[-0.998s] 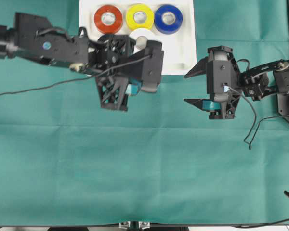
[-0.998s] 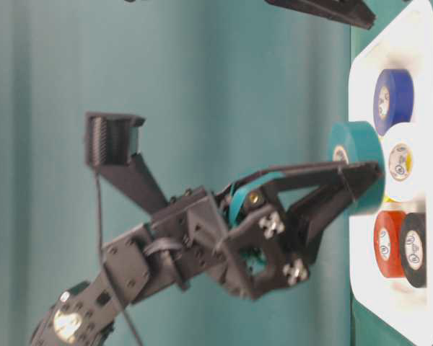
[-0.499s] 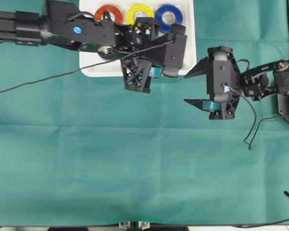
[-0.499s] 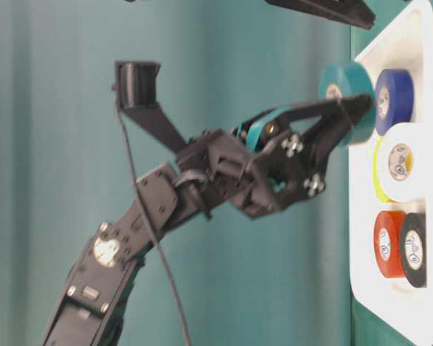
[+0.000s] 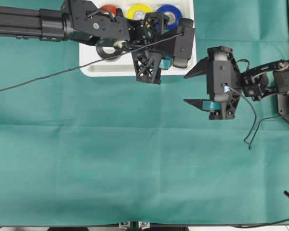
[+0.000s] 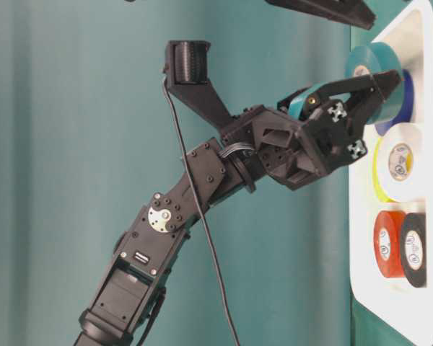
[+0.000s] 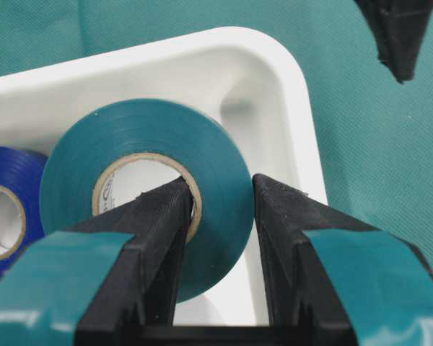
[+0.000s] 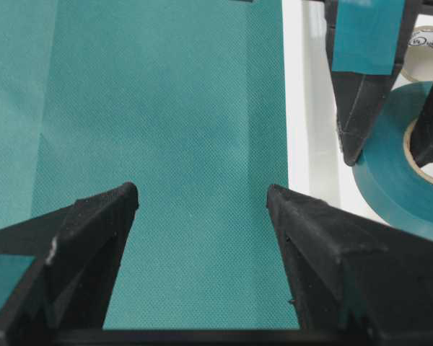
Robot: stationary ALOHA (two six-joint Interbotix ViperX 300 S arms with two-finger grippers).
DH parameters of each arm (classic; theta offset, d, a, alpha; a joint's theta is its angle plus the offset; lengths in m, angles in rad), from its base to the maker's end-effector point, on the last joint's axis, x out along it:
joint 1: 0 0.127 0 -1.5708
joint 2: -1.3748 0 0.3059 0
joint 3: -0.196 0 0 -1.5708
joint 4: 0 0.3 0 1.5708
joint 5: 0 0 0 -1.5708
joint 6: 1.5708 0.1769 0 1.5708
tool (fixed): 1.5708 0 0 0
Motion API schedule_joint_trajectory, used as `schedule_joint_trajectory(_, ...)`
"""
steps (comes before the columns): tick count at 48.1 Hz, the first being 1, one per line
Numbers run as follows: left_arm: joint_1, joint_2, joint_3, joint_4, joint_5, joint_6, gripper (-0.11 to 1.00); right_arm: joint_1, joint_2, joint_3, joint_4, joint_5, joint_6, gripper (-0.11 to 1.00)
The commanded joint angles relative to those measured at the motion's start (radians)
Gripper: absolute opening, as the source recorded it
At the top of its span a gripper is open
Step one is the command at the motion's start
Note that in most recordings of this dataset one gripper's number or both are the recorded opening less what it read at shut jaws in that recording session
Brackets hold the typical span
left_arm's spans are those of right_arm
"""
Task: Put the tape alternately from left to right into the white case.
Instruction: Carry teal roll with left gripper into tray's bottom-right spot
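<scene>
My left gripper (image 7: 220, 189) is shut on the teal tape roll (image 7: 144, 130), with one finger through its core and the other outside its wall. It holds the roll over the right end of the white case (image 7: 303, 108), beside the blue roll (image 7: 3, 209). From the side, the teal roll (image 6: 368, 61) hangs in front of the blue one (image 6: 406, 101). The white (image 6: 400, 160), red (image 6: 388, 245) and black (image 6: 413, 250) rolls lie in the case, with a yellow roll (image 5: 138, 10) there too. My right gripper (image 8: 202, 194) stands open and holds nothing over the cloth, right of the case (image 5: 94, 67).
Green cloth (image 5: 135, 159) covers the table. A thin black cable (image 5: 38, 79) trails left from the left arm. The right arm's mount and cable (image 5: 253, 125) sit at the right edge. The left arm (image 5: 29, 24) stretches across the case's left half.
The left gripper has carried the teal roll rightward and farther back, from the case's front edge to its right end by the blue roll. The right arm has not moved.
</scene>
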Motion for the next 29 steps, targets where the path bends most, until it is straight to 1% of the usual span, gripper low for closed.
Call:
schedule_joint_trajectory(1, 0.012, -0.017, -0.035, -0.003, -0.014, -0.008, -0.03, 0.0, -0.006, -0.009, 0.0, -0.008, 0.0, 0.79)
schedule_joint_trajectory(26, 0.02, -0.008, -0.032, -0.002, -0.009, -0.012, -0.04, 0.0, -0.006, -0.009, 0.0, -0.02, 0.0, 0.79)
schedule_joint_trajectory(29, 0.02, -0.012, -0.029, -0.003, -0.008, -0.008, 0.01, 0.0, -0.006, -0.008, 0.0, -0.021, 0.0, 0.79)
